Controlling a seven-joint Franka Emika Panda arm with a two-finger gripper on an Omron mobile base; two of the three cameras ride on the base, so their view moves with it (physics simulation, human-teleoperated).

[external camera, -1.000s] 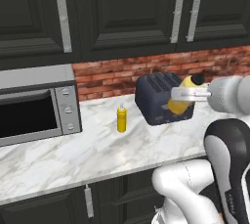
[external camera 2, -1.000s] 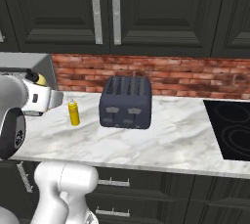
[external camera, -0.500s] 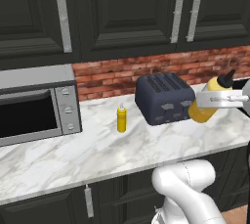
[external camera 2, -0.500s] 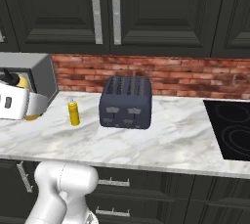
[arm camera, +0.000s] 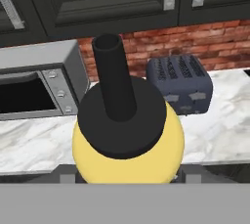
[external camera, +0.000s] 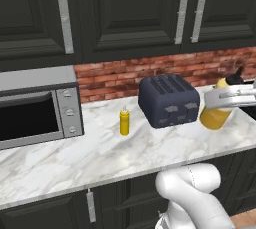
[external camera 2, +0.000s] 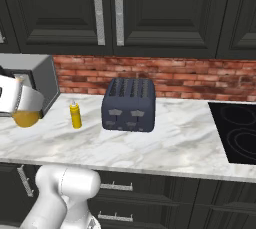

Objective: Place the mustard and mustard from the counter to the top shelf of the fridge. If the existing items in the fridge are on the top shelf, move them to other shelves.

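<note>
My gripper (external camera: 221,99) is shut on the wider mustard (external camera: 215,117), a yellow bottle with a black cap, held tilted in the air above the counter (external camera: 100,153), to the right of the toaster. In the right base view this mustard (external camera 2: 26,118) hangs at the far left in the gripper (external camera 2: 27,100). From the hand view, the bottle's cap and yellow shoulder (arm camera: 128,140) sit right in front of the camera. The slimmer mustard (external camera: 124,121) stands upright on the counter between microwave and toaster, also seen as a small yellow bottle (external camera 2: 75,115). The fridge, its shelves and the existing items are out of view.
A dark toaster (external camera: 168,100) sits against the brick wall beside the held bottle. A silver microwave (external camera: 35,105) stands at the left. Dark cabinets hang overhead. A black cooktop (external camera 2: 237,130) lies at the counter's right end.
The gripper has carried the wide mustard from in front of the toaster to its right and slightly lower. The slim mustard and the toaster have stayed put.
</note>
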